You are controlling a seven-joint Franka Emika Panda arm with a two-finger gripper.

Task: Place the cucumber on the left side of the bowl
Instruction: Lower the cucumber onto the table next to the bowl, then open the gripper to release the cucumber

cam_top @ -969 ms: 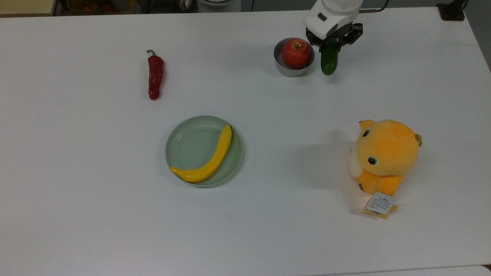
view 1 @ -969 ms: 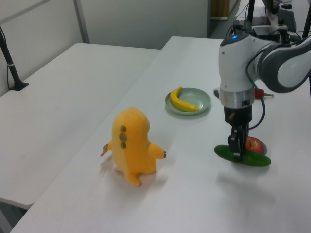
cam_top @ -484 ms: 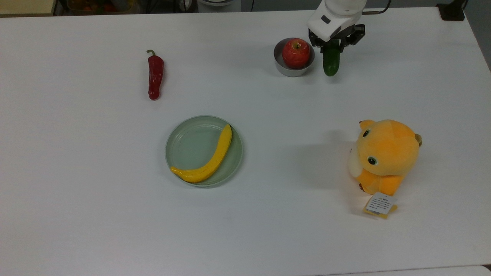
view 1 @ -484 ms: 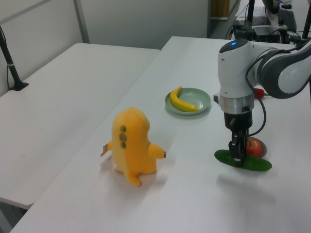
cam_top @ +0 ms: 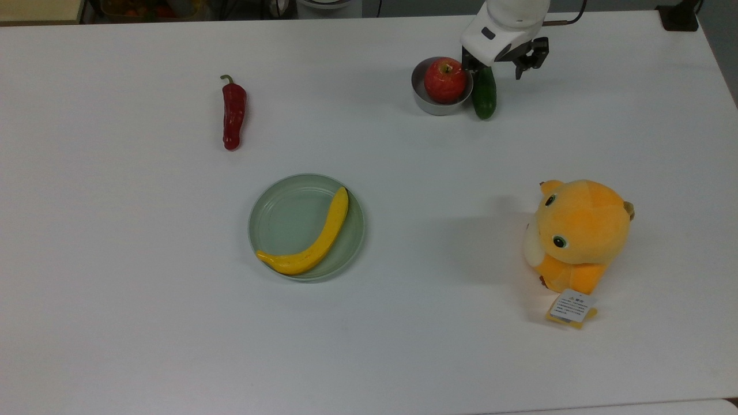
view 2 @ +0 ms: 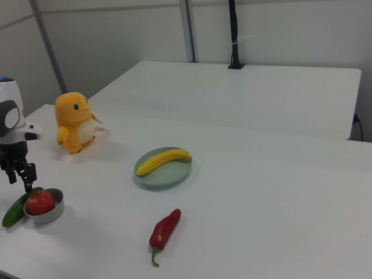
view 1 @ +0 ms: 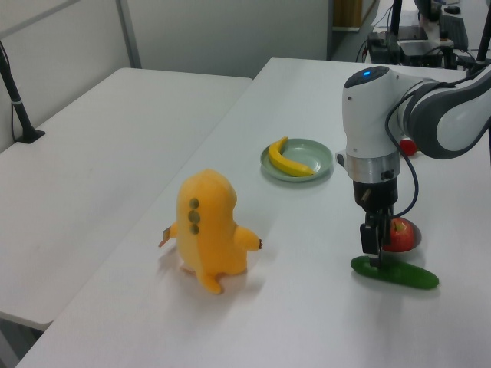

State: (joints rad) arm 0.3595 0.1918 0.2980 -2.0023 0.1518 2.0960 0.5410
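Since the earlier frames the cucumber (cam_top: pixel 484 99) has left the pincer's grasp and now lies flat on the white table (cam_top: pixel 369 346), while the pincer (cam_top: pixel 499 64) has spread apart and sits just above it. Its two dark fingers stand released, one on either side of the cucumber's far end in the top view, neither one clamping it.

Seen in the top view, the cucumber stretches from under the pincer toward the view's bottom, pressed right against the grey bowl (cam_top: pixel 429 104) on the top view's right of that bowl. A red apple (cam_top: pixel 445 79) fills the bowl, on the top view's left of the pincer.

From the left view the pincer (view 1: pixel 373 245) hangs directly over the cucumber (view 1: pixel 395 274), fingertips close to or just meeting its near end; which one I cannot tell. The apple (view 1: pixel 399 234) shows just behind it.

From the right view the pincer (view 2: pixel 18 175) stands above the cucumber (view 2: pixel 14 209), which lies at the right view's left of the bowl (view 2: pixel 47 214).
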